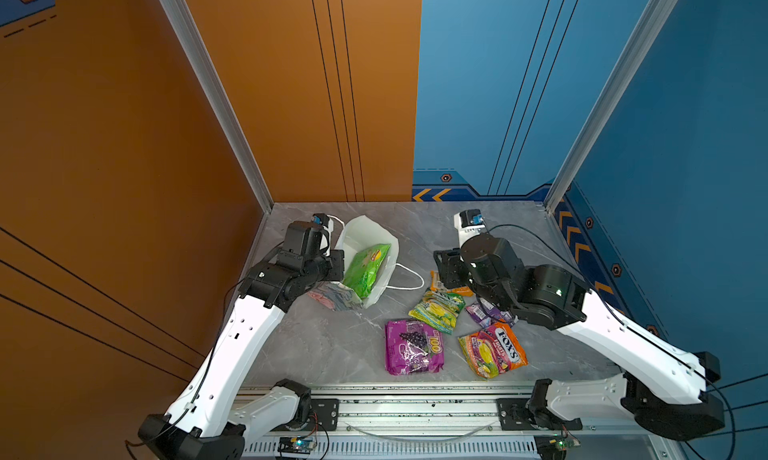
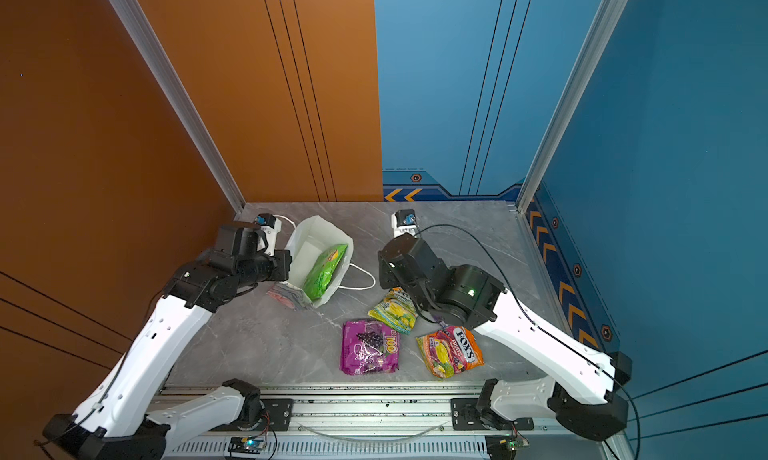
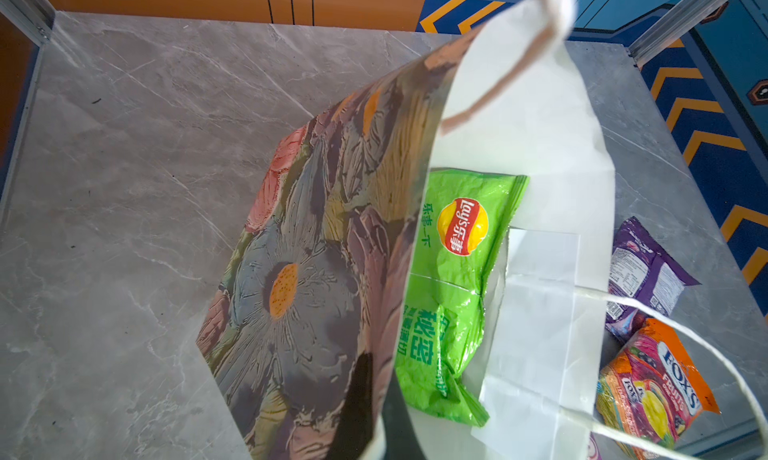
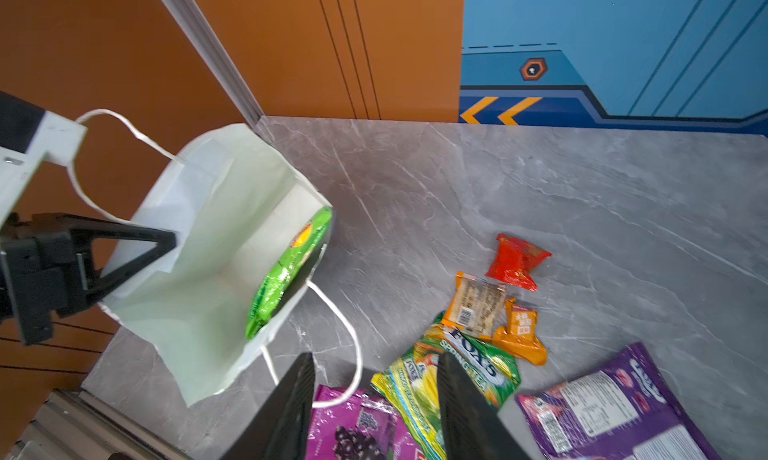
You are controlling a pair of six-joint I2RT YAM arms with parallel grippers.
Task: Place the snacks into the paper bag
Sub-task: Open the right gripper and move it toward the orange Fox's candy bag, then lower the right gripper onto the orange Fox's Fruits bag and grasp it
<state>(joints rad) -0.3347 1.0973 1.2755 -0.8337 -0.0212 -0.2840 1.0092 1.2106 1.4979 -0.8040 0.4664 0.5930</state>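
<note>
The left gripper (image 4: 168,239) was shut on the rim of the paper bag (image 1: 359,235). The green packet (image 1: 366,269) sat inside. The right gripper (image 4: 376,360) was half open, holding nothing. Only the right wrist view showed the small red packet (image 4: 517,262).

Open room lay inside the paper bag (image 1: 361,233) on its left and far sides, with a green packet (image 1: 368,269) leaning along the right wall and the left gripper (image 4: 168,239) clamped on the left rim (one cord handle (image 4: 356,350) drooped rightward). Bare table (image 1: 415,225) stretched beyond the scattered snacks (image 1: 436,312).
</note>
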